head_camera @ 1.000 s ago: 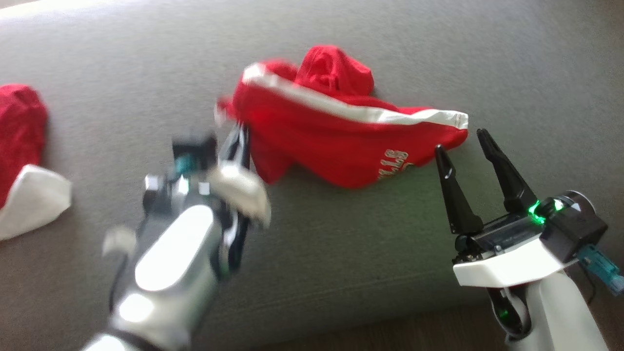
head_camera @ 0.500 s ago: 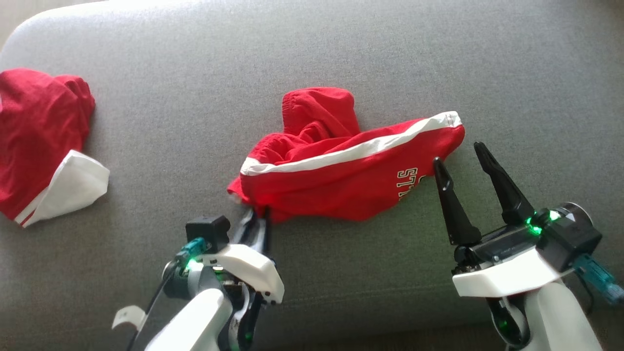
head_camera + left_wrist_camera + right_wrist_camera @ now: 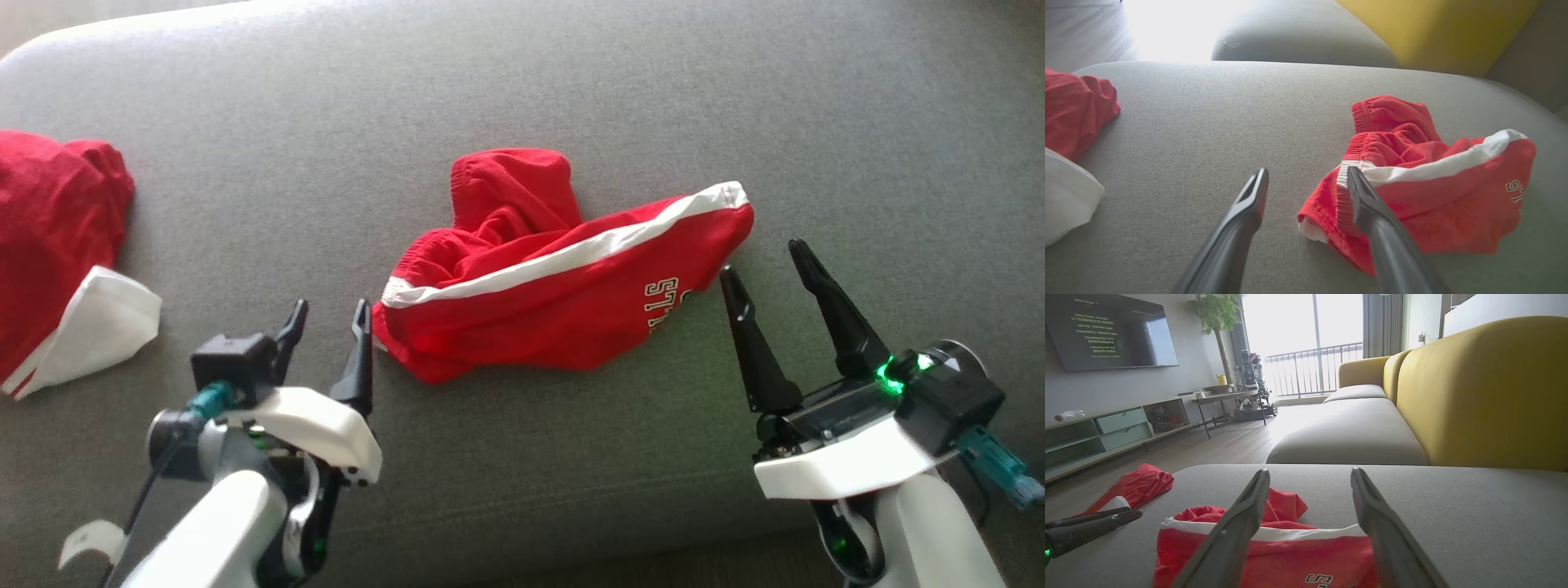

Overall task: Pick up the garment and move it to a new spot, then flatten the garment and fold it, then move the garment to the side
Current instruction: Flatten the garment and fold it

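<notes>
The red shorts [image 3: 555, 318] lie crumpled at frame centre on the grey cushion [image 3: 522, 98]. The left gripper [image 3: 328, 314], lower left, stands wide open and empty just beside their left corner. The right gripper [image 3: 761, 265], lower right, is spread wide too, holding nothing.

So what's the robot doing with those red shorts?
The shorts lie crumpled on the grey sofa cushion, not yet flattened or folded. The robot's left gripper is open at one end, its right gripper open near the other; neither holds anything. Another red and white garment lies off to the left.
</notes>
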Robot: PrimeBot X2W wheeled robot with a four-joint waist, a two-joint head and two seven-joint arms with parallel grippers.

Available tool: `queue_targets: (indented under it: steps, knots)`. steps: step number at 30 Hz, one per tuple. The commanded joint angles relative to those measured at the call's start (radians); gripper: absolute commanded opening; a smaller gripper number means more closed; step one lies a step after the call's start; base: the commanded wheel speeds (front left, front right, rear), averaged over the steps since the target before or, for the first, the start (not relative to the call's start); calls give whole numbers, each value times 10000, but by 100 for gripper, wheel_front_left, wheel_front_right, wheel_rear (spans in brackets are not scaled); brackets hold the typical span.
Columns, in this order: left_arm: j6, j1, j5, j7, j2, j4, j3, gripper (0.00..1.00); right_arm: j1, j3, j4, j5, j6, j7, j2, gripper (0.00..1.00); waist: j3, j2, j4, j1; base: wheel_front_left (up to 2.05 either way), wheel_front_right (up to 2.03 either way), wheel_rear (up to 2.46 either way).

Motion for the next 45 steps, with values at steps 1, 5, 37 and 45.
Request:
queue_targets:
  steps: [1,5,37,45]
  knots:
    - [-11,-426,-85,66,331,-298,488,100,-147,276,-328,64,-2,-92,-72,100,67,0,-73,0,0,0,0]
    - [-263,-831,-104,278,417,91,441,100,-262,311,-367,81,-2,-92,-72,100,228,0,-219,0,0,0,0]
    - [-964,-1029,-473,1838,1161,-753,-204,100,-562,93,-547,163,-2,-92,-72,100,782,0,-647,0,0,0,0]
    - [-729,-950,-685,2171,1393,-1112,-21,100,-552,10,-553,158,-2,-92,-72,100,766,0,-804,0,0,0,0]
